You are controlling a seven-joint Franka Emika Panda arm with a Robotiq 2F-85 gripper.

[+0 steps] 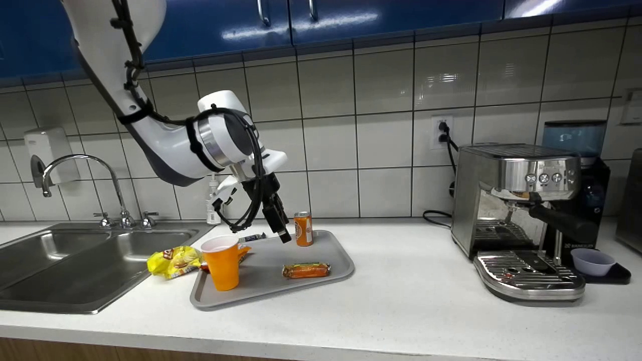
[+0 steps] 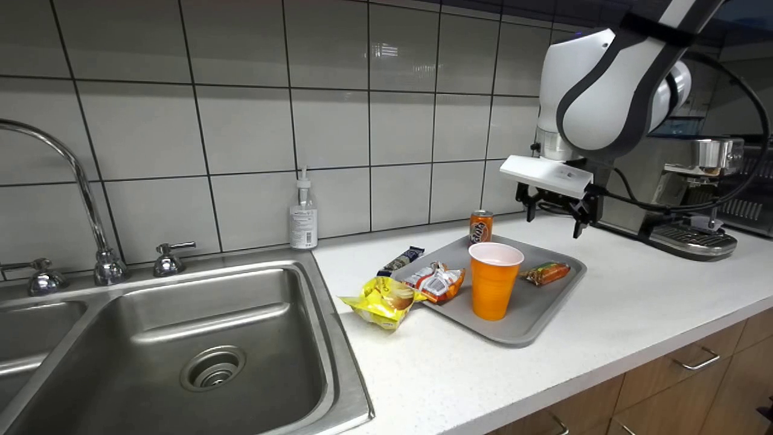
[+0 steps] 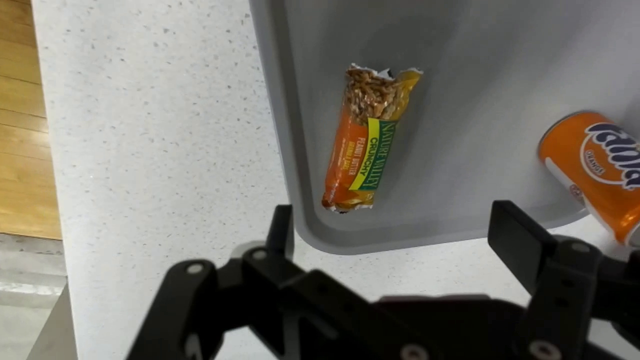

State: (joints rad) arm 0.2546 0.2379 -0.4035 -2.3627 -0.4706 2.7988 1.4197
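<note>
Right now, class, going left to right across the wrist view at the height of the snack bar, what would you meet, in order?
Wooden surface → speckled white counter → tray's left rim → Nature Valley bar → orange Fanta can.

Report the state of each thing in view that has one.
End effector: open, empty
Granola bar: lying flat
Fanta can: upright
Orange cup: upright
Orange-white packet: lying down
Yellow bag: crumpled
Blue packet: lying flat
Pump bottle: upright
Faucet: not running
Blue cabinets: closed
Espresso machine: power unclear
</note>
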